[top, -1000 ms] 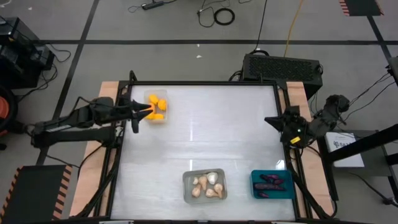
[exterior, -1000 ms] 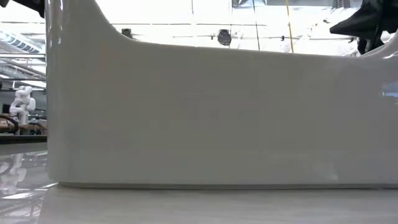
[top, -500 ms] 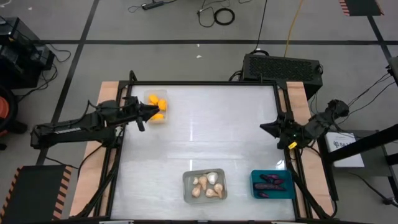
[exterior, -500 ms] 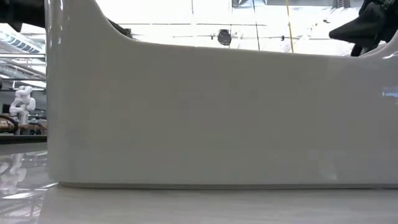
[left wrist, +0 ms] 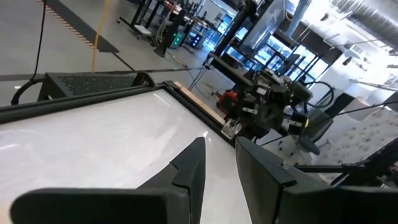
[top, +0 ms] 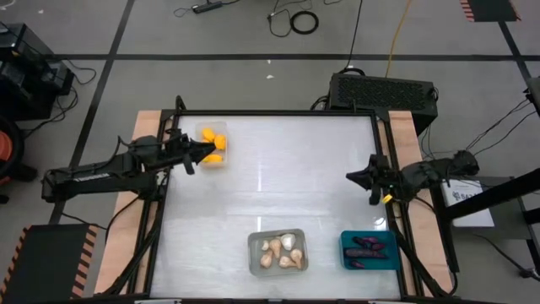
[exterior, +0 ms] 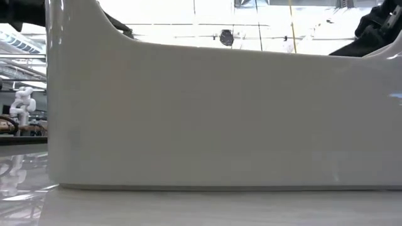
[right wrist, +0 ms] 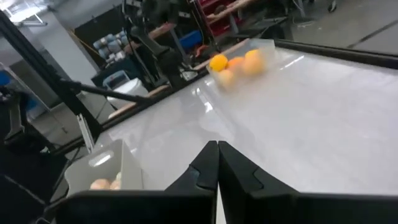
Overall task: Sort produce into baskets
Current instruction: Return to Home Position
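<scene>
Orange-yellow produce (top: 214, 143) lies in the clear basket (top: 221, 162) at the table's far left; the right wrist view shows it too (right wrist: 236, 62). Pale bulbs (top: 280, 250) fill the grey basket (top: 253, 263) at the near edge. Dark eggplants (top: 368, 247) lie in the teal basket (top: 346, 258) at the near right. My left gripper (top: 205, 152) hovers level at the clear basket's left rim, its fingers (left wrist: 219, 147) a little open and empty. My right gripper (top: 353, 178) hangs shut and empty (right wrist: 217, 147) by the table's right edge.
A black vented box (top: 384, 89) stands beyond the far right corner. In the low view a pale basket wall (exterior: 213, 119) fills nearly the whole picture. The white tabletop (top: 287, 186) lies bare between the three baskets. Cables (top: 295, 19) lie on the floor behind the table.
My right gripper has swung toward the table's near edge and a little inward from the right edge, sinking as it went, still shut. My left gripper has rolled about its own axis and edged toward the clear basket, then held still.
</scene>
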`<action>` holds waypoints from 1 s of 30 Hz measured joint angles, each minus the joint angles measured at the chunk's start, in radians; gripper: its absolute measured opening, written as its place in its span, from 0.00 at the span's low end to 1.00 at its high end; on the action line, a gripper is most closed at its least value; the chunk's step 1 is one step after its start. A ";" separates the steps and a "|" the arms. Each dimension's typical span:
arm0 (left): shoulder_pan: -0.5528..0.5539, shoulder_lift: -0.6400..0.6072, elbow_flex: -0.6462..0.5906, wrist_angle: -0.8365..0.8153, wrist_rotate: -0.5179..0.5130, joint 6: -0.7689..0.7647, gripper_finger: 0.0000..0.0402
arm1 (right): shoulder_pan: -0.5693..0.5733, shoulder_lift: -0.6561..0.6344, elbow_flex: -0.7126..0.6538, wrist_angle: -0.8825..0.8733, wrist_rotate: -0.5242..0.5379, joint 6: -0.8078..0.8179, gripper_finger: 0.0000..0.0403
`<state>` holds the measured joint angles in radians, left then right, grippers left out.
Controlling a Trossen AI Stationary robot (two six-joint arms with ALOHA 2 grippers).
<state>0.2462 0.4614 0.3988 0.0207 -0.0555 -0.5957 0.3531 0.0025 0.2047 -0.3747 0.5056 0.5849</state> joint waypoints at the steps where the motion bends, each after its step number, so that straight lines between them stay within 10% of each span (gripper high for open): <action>1: 0.000 0.000 0.000 0.002 0.000 -0.001 0.24 | -0.016 0.000 0.000 0.006 -0.010 -0.007 0.00; 18: -0.005 0.011 0.001 -0.006 0.004 0.064 0.24 | -0.150 0.000 -0.055 -0.057 -0.033 0.024 0.00; 30: -0.066 0.156 0.001 0.029 0.029 0.298 0.24 | -0.151 0.053 -0.051 -0.067 0.071 -0.237 0.00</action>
<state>0.1799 0.6175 0.4000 0.0496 -0.0260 -0.2975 0.2020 0.0553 0.1535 -0.4415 0.5768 0.3481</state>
